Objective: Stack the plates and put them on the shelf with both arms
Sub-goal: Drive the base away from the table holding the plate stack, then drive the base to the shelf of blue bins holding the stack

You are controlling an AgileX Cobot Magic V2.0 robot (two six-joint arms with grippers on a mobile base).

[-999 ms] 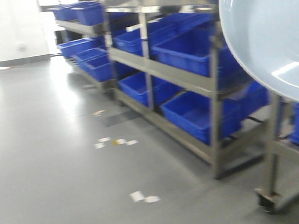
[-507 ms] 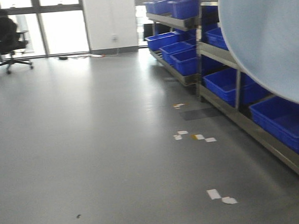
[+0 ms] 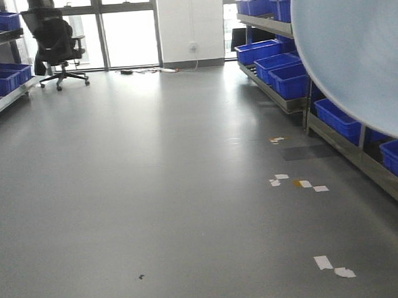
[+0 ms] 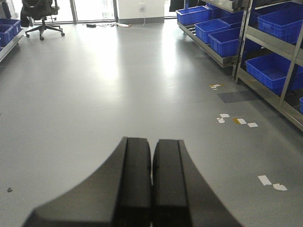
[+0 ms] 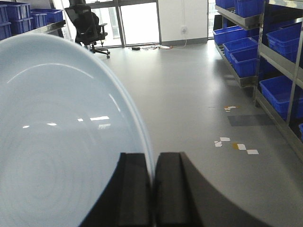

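Pale blue-white and glossy, the large round shallow plastic plate [image 5: 61,142] is up in the air on the robot's right side, stood on edge rather than lying flat. That is because the black right gripper [image 5: 153,163] has it by the low upturned rim, its 2 fingers clenched on that edge. Near the pinch the rim shows as 2 close lines, so 2 plates may be nested as 1 stack; I cannot tell for certain. From the front camera the same plate [image 3: 355,51] fills the upper right corner and hides part of the multi-tier stainless steel rack [image 3: 351,154], which I take to be the shelf it is meant for. That rack runs along the right side of the room, loaded with deep blue rectangular plastic crates [image 3: 289,79], and lies off to the side, apart from the plate. The black left gripper [image 4: 151,158] hangs over bare grey polished floor [image 4: 94,94], its 2 fingers pressed together on nothing. I judge it is tucked shut to stay out of the way, and it would have to steady the far rim for a 2-armed placement. Holding smooth plastic on edge by 1 pinch looks risky: it could slip or swing. White tape scraps [image 3: 299,182] dot the floor, and a black office chair [image 3: 54,39] stands by the far windows
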